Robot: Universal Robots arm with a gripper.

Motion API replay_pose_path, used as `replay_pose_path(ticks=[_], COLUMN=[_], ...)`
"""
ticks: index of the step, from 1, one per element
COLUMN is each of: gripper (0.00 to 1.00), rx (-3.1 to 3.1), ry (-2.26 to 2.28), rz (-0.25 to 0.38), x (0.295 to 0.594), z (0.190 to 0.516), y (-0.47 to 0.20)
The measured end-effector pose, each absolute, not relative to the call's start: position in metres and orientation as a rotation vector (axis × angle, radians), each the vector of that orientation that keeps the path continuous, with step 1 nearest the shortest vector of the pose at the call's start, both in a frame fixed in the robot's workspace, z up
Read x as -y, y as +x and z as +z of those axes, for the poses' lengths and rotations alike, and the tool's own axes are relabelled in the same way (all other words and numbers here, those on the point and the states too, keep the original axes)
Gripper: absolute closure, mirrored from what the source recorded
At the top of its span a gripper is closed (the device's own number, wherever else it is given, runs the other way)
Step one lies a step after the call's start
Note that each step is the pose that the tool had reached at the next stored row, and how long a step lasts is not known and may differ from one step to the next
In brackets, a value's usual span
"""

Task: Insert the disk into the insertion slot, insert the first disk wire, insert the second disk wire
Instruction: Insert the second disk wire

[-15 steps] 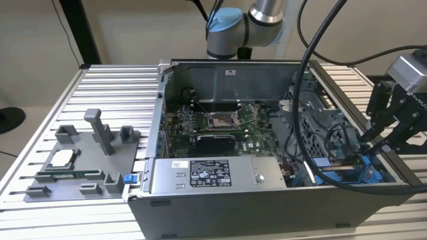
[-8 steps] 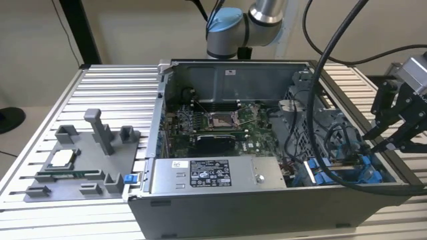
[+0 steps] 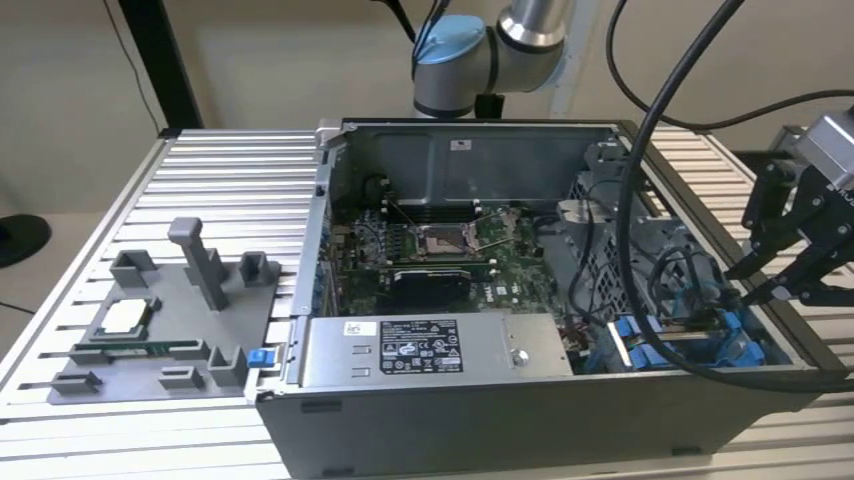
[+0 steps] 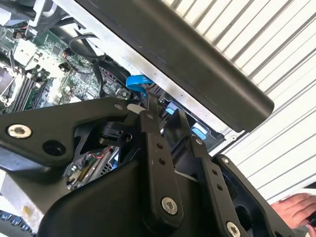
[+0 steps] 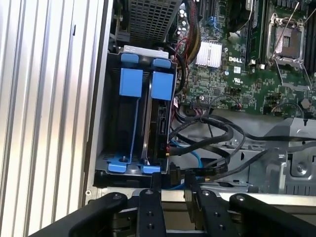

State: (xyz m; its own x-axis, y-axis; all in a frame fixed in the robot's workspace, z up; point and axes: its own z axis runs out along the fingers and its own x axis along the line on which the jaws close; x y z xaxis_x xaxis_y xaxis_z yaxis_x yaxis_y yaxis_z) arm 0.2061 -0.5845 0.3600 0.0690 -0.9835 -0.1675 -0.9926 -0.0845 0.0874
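Observation:
The disk point(image 5: 159, 123) stands on edge in the insertion slot point(image 5: 129, 123), a grey metal bay with blue rails and tabs at the case's corner. Its blue frame tab point(image 5: 162, 85) sits beside an empty rail's tab. In the exterior view the slot point(image 3: 667, 345) lies at the case's front right. Black wires point(image 5: 212, 132) and a thin blue wire point(image 5: 195, 159) loop beside the disk's end, and whether they are plugged in is hidden. My gripper point(image 5: 173, 181) hovers over the case wall at that end of the bay. It is open with a narrow gap, as also seen in the second wrist view point(image 4: 165, 111) and outside the case's right wall point(image 3: 755, 283).
The open computer case holds a motherboard point(image 3: 427, 250), a grey power-supply box point(image 3: 400, 350) and a perforated cage point(image 5: 148, 19). A grey fixture plate point(image 3: 160, 320) lies on the slatted table at the exterior view's left. Thick black cables point(image 3: 667, 150) hang over the case. A hand point(image 4: 296, 210) rests nearby.

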Motion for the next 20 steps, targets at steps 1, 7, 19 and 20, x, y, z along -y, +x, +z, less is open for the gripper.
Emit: replay_pose_path(ticks=[1,7,19,20], gripper=[0.0,0.0,0.0,0.0], rx=[-2.091,-2.093,-2.11,-2.11], ry=[-2.26,-2.262,-2.273,-2.273], rz=[0.283,0.29,0.331,0.332], x=[0.584,0.585,0.585,0.584], z=[0.36,0.358,0.35,0.35], y=[0.206,0.206,0.206,0.206])
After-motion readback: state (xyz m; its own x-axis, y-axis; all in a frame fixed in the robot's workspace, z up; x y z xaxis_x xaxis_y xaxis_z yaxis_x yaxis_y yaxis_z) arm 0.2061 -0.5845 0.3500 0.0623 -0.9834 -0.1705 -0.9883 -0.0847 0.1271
